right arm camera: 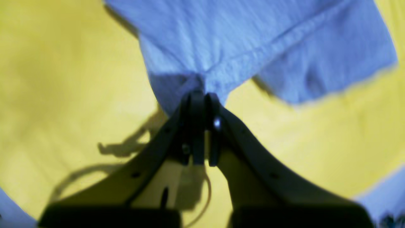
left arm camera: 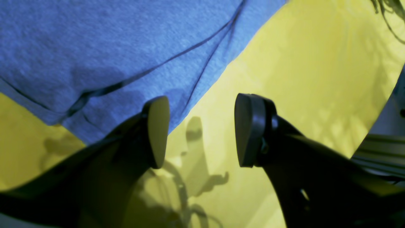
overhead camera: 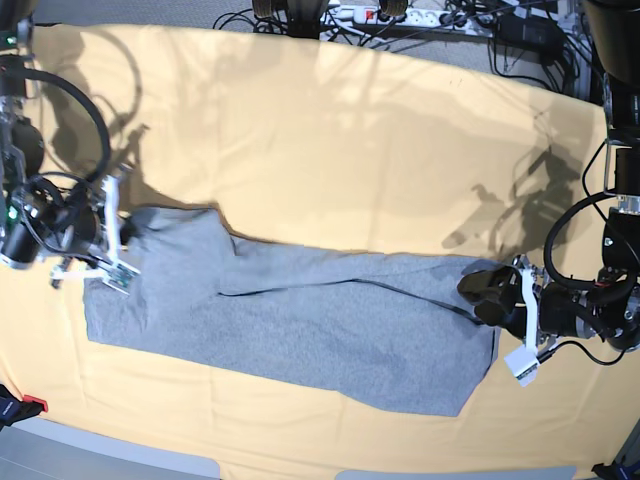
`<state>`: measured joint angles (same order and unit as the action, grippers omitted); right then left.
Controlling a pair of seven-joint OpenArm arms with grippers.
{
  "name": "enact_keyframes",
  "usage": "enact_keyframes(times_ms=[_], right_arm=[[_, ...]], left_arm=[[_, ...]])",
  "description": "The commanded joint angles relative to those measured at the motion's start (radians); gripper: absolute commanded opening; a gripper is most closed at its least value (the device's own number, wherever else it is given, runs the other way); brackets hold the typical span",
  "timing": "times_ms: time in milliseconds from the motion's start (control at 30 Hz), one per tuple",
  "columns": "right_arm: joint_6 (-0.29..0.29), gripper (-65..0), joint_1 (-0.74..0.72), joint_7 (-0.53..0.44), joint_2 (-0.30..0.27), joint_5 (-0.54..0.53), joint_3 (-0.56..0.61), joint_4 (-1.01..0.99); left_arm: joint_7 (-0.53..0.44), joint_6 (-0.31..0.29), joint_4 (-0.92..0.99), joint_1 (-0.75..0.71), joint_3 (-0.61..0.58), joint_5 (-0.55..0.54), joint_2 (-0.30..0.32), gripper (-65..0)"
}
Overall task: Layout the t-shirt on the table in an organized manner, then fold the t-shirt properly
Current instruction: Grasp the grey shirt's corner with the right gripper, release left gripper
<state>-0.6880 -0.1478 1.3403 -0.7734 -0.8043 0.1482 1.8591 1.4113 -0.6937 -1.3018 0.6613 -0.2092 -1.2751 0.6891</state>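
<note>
A: Checking grip status first: the right gripper (right arm camera: 201, 96) is clamped on a pinch of the t-shirt (overhead camera: 300, 325), taken at an edge next to a seam and sleeve fold. Confirm?

B: Confirmed. Its jaws sit pressed together with grey fabric bunched between them. The left gripper (left arm camera: 202, 129) stands released, jaws spread, nothing between them; the shirt's hem lies just ahead of its near pad, the bare table (overhead camera: 330, 150) directly below the gap.

A: Shirt location?

B: It lies lengthwise between the two grippers, plain grey side up, one long crease running across the body. It is not yet flat.

A: Procedure for the layout step?

B: Judgement only. Lower the left gripper onto the hem directly ahead of it and take a single layer. Then draw the two grips apart, low over the cloth, until the crease disappears. Pulling too high would likely lift the body and fold it under.

A: Surface and surroundings?

B: The pale yellow-orange cloth shows faint crease lines and arm shadows; it extends well beyond both grippers. Cables and a power strip (overhead camera: 365, 14) run along the far edge, well away from either hand.
</note>
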Motion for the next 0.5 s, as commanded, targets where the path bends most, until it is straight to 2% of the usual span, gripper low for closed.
enact_keyframes(times_ms=[0, 167, 333, 467], right_arm=[[0.016, -65.0, 0.0, 0.005, -0.045, -0.006, -0.012, 0.032], [0.019, -65.0, 0.1, 0.038, -0.121, -0.01, -0.012, 0.112], [0.023, -65.0, 0.189, 0.053, -0.127, -0.005, -0.012, 0.129], [0.054, -65.0, 0.261, 0.053, -0.124, -0.003, -0.012, 0.129]], left_arm=[[-0.015, -0.004, -0.014, 0.031, 0.009, -0.017, 0.015, -31.3], [-0.015, -0.004, -0.014, 0.031, 0.009, -0.017, 0.015, -31.3], [-0.015, -0.004, -0.014, 0.031, 0.009, -0.018, 0.015, -31.3], [-0.015, -0.004, -0.014, 0.026, 0.009, -0.019, 0.023, -31.3]])
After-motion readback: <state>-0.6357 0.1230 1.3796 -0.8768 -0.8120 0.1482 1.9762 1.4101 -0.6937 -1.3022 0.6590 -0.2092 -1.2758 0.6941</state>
